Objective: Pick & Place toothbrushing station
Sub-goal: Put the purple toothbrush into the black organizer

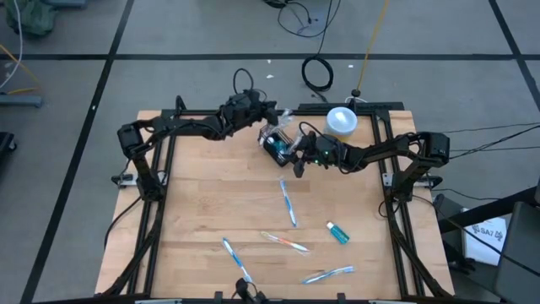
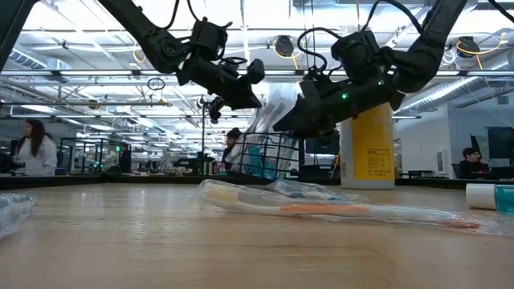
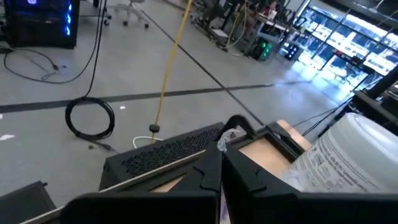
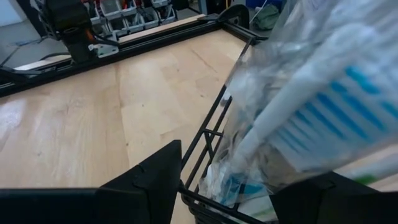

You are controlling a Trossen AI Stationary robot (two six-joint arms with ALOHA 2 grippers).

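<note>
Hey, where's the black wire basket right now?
High view: the basket sits at the table's far edge, between both grippers, just left of the white-lidded cup.

You have one wire basket [image 1: 276,143] at twelve o'clock on the table [image 1: 194,211], with several wrapped toothbrushes [image 4: 311,118] standing in it. Four more wrapped toothbrushes lie loose: one at centre [image 1: 288,202], one towards five o'clock [image 1: 284,242], one at seven [image 1: 237,260] and one further round at five [image 1: 327,274]. Count one small toothpaste tube [image 1: 337,232] at four o'clock, and one yellow cup [image 1: 342,120] at one.
</note>
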